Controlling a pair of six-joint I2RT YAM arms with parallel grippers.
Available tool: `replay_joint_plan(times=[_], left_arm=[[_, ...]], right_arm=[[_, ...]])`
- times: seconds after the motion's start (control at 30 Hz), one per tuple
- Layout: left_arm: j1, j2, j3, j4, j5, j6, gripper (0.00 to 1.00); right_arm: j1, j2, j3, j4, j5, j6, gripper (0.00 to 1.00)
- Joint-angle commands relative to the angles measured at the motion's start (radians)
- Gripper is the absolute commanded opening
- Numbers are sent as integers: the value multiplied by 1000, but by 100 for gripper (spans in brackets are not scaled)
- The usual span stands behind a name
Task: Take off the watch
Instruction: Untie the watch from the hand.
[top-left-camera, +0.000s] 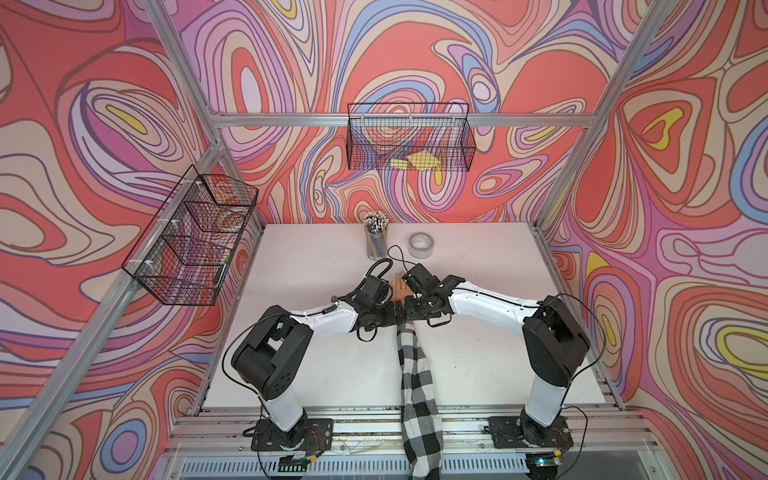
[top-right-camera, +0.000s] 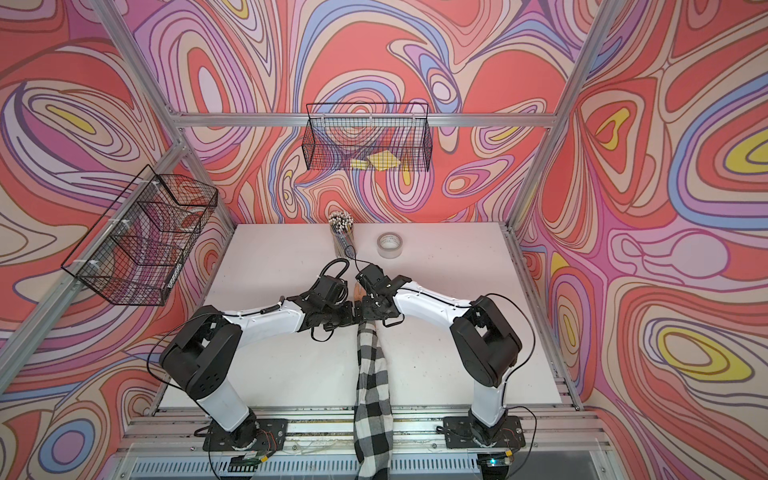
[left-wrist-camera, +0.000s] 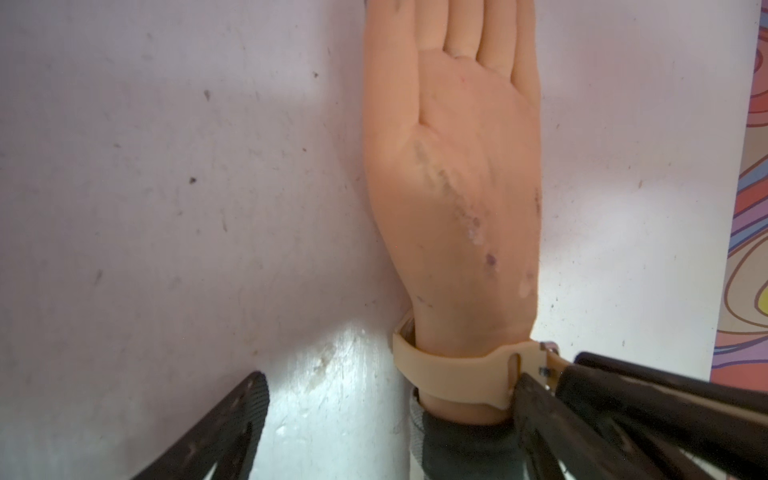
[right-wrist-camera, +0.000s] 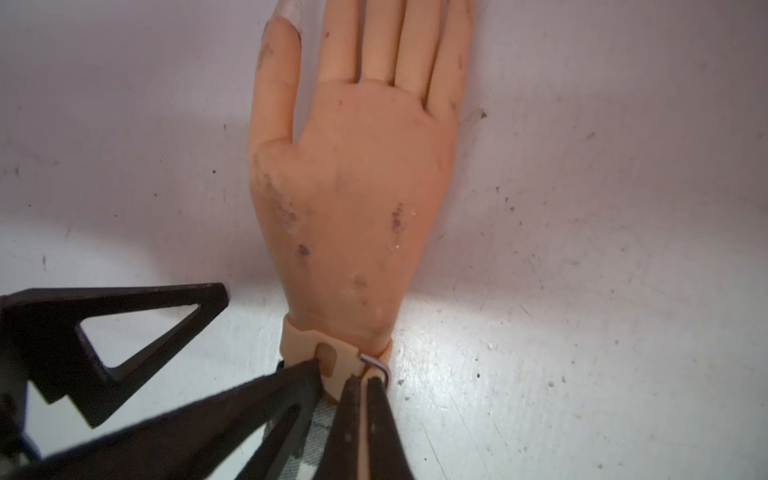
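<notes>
1. The fake hand lies flat on the table, palm up and fingers toward 12 o'clock. Its checked sleeve trails off to 6 o'clock. Laid out this way, the wrist can be reached from both sides.
2. The watch is strapped round the wrist at the hand's 6 o'clock end. Its buckle sits on the 3 o'clock side, facing the right arm. I can't see the dial.
3. The right gripper is clenched on the strap's loose end just past the buckle, probably to draw it back out.
4. The left gripper is released, with its jaws spread, one over the wrist and the other off to its left. One fingertip touches the strap by its slot, and the other stands well clear at 9 o'clock. My guess is that it's there to steady the band.
5. The pencil cup at 11 o'clock and the tape roll at 1 o'clock stand well apart from the work.
</notes>
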Motion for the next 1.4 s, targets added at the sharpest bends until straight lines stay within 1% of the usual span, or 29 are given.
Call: replay_joint_plan(times=[0.0, 0.13, 0.23, 0.37, 0.5, 0.67, 0.8, 0.83, 1.03, 1.2, 1.23, 1.37], left_arm=[[5, 39, 7, -30, -68, -34, 92], [5, 40, 10, -96, -115, -31, 92], [5, 40, -4, -126, -130, -33, 91], [5, 45, -29, -123, -124, -45, 87], [5, 56, -39, -108, -108, -59, 85], [5, 64, -37, -104, -100, -58, 84], [5, 69, -37, -100, -93, -56, 83], [5, 69, -39, -99, -92, -56, 83], [5, 71, -49, -89, -86, -59, 83], [5, 67, -56, -81, -82, -60, 83], [5, 67, -57, -81, -81, -60, 83], [5, 65, -60, -78, -77, -62, 83]], right_arm=[[5, -37, -6, 20, -22, 10, 0], [-19, -50, -27, 36, -33, 19, 0], [-74, -101, -86, 96, -97, 45, 0], [-135, -137, -174, 181, -184, 84, 0], [-165, -137, -238, 236, -227, 118, 0], [-170, -102, -275, 244, -224, 148, 0], [-170, -61, -283, 232, -215, 143, 0], [-170, -31, -283, 234, -215, 139, 0], [-170, -9, -272, 247, -243, 114, 0], [-169, -49, -260, 291, -287, 112, 0], [-167, -87, -256, 298, -296, 116, 0], [-148, -127, -217, 294, -313, 125, 0]])
